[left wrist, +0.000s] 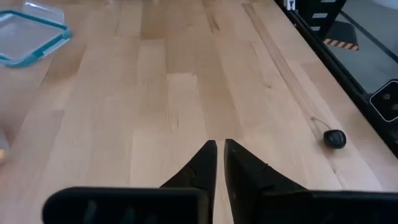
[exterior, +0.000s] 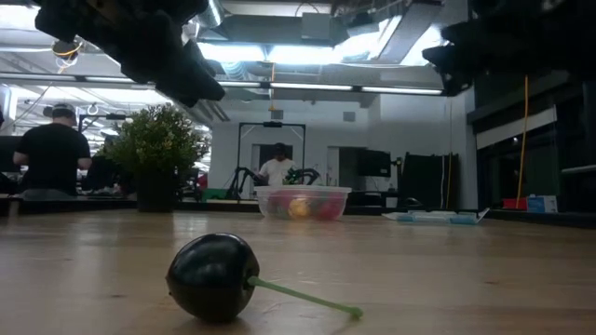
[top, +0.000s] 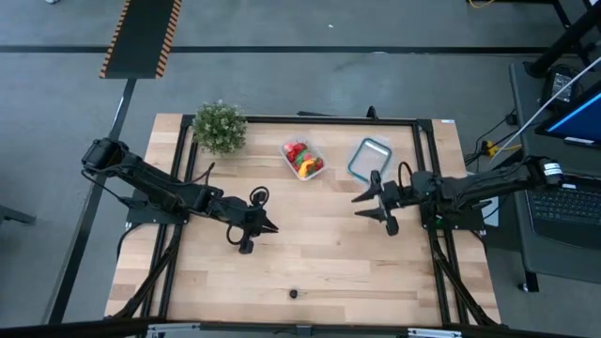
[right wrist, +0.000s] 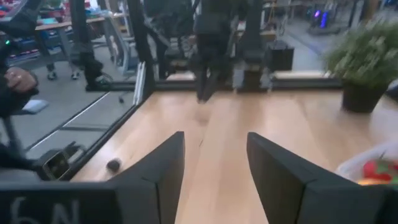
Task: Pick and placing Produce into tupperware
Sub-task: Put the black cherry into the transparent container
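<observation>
Tupperware [top: 304,159] holds red, yellow produce [top: 300,156]; lid [top: 368,158] beside it

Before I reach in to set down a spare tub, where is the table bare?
Bare wood runs across the middle between the left end effector and right end effector, and along the near edge on either side of the small dark fruit. The far edge is crowded: plant, tub of produce, blue-rimmed container.
</observation>
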Robot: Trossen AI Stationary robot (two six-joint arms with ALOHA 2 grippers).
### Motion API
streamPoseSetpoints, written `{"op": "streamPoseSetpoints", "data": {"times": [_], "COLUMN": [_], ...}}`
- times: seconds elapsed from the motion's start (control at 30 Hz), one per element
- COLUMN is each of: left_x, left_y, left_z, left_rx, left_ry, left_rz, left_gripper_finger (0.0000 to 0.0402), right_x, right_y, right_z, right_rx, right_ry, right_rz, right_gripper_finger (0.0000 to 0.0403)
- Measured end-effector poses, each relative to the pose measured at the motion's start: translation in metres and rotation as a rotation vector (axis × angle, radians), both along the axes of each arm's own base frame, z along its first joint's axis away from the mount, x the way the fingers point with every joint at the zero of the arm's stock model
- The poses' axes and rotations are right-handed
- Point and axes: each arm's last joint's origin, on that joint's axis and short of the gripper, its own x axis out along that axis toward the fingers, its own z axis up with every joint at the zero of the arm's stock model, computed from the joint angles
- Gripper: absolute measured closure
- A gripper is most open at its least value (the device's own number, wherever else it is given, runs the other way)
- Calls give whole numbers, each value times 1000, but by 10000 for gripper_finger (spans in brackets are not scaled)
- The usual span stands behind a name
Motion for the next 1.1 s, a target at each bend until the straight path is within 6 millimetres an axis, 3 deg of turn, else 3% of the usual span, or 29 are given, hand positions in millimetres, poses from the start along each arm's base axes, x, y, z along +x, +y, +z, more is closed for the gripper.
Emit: {"op": "streamPoseSetpoints", "data": {"times": [0.1,0.47,0.63,0.9,1.1], "left_x": [0,10,16,15,21], "left_y": [-1,-8,-11,-27,-50], "left_z": [-1,-5,-11,-17,9], "left_rx": [0,-56,-92,-81,-23], "left_ry": [-1,-45,-58,-23,10], "left_rz": [-7,-139,-94,13,42], "left_gripper_finger": [387,398,397,359,299], "right_x": [-2,-3,-2,-2,-3], "right_y": [3,12,19,27,29], "right_z": [-9,-12,-16,-17,-14], "right_rx": [41,101,134,163,167], "right_ry": [40,74,114,127,99], "right_rz": [17,82,114,153,164], "right_gripper_finger": [228,228,228,228,228]}}
